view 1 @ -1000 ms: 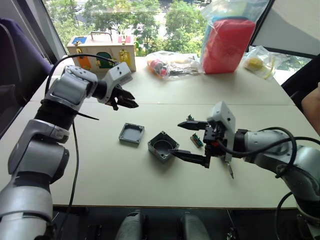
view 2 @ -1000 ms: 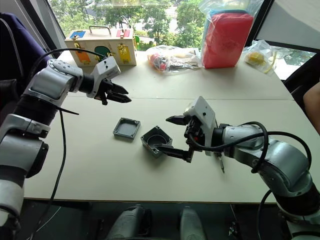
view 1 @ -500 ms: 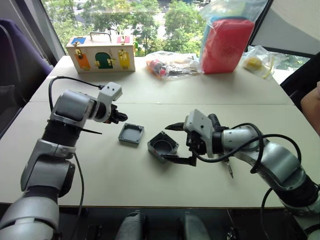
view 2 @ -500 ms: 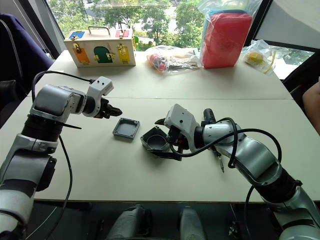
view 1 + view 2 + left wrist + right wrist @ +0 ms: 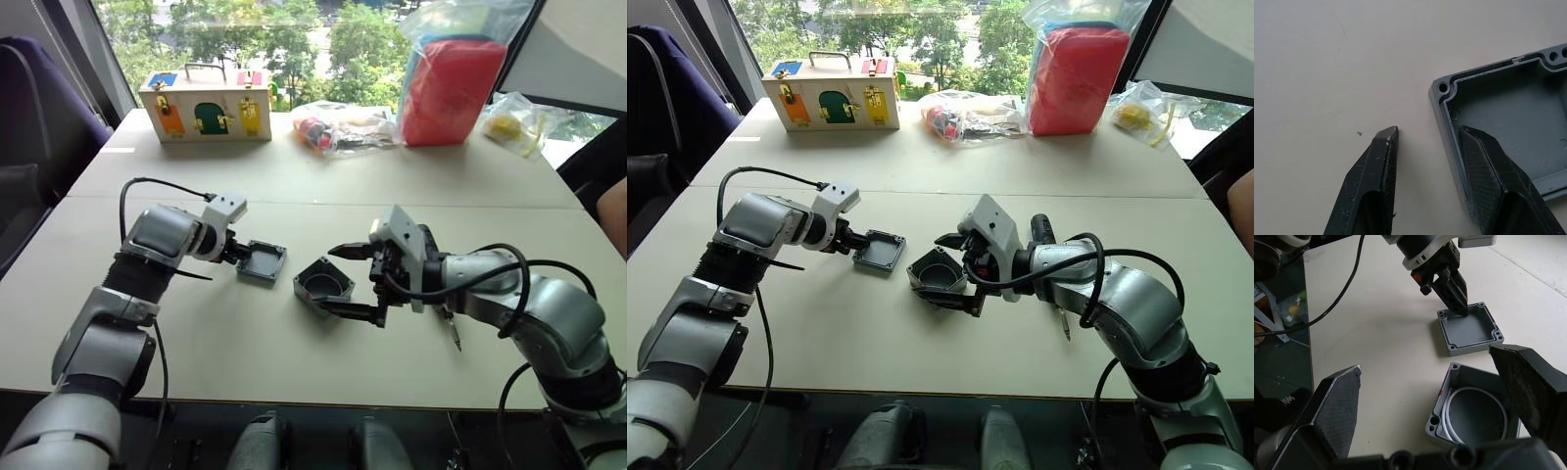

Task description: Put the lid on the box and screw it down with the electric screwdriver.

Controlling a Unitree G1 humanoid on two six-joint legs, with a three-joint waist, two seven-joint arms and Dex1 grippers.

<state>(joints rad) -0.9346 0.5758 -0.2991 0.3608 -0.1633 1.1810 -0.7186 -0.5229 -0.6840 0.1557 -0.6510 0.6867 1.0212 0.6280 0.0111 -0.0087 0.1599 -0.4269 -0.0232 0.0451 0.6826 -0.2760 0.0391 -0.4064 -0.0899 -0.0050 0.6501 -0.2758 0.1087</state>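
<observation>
The grey lid (image 5: 263,261) lies hollow side up on the table, left of the box. My left gripper (image 5: 1428,129) is open and low at the lid's left edge. One finger is inside the lid, the other on the table outside its rim. The grey box (image 5: 323,287) sits open with its round recess up and a red mark on one side (image 5: 1441,392). My right gripper (image 5: 1424,361) is open wide at the box's right, one finger on each side, neither touching it. The black electric screwdriver (image 5: 1039,229) lies under my right forearm, its thin bit (image 5: 453,336) pointing toward the front edge.
A wooden box with coloured doors (image 5: 206,105) stands at the back left. Plastic bags hold toys (image 5: 343,125), something red (image 5: 449,83) and something yellow (image 5: 509,122) along the back. A person's arm (image 5: 615,211) shows at the right edge.
My left gripper has come down from above the table to the lid and now straddles its rim. My right gripper has moved left until its open fingers flank the box.
</observation>
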